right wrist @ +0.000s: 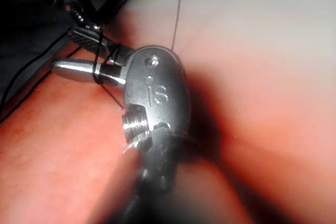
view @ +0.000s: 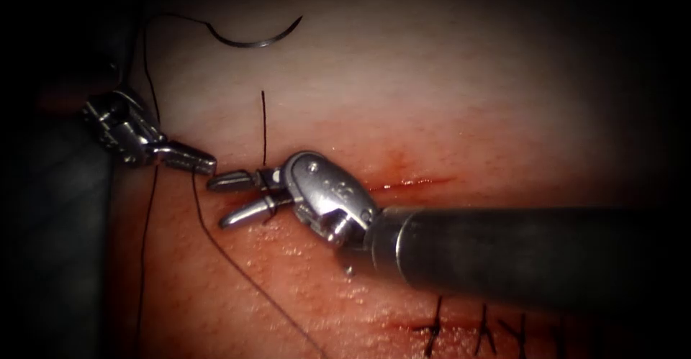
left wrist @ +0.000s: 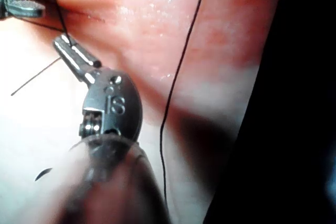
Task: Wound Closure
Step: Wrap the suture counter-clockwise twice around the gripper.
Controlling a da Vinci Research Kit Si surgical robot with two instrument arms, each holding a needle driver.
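Endoscope view: right hand with jaws apart, thread wound round them, gripping nothing; left hand clamped on thread at left of cut; needle lying free on tissue, well above both hands, not in tissue; finished stitches below right shaft.

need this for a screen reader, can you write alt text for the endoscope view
The right claw, jaws open with thread wound around them, nearly meets the left claw, shut on the thread, above the tissue left of the cut. The curved needle lies free on the tissue at the top.
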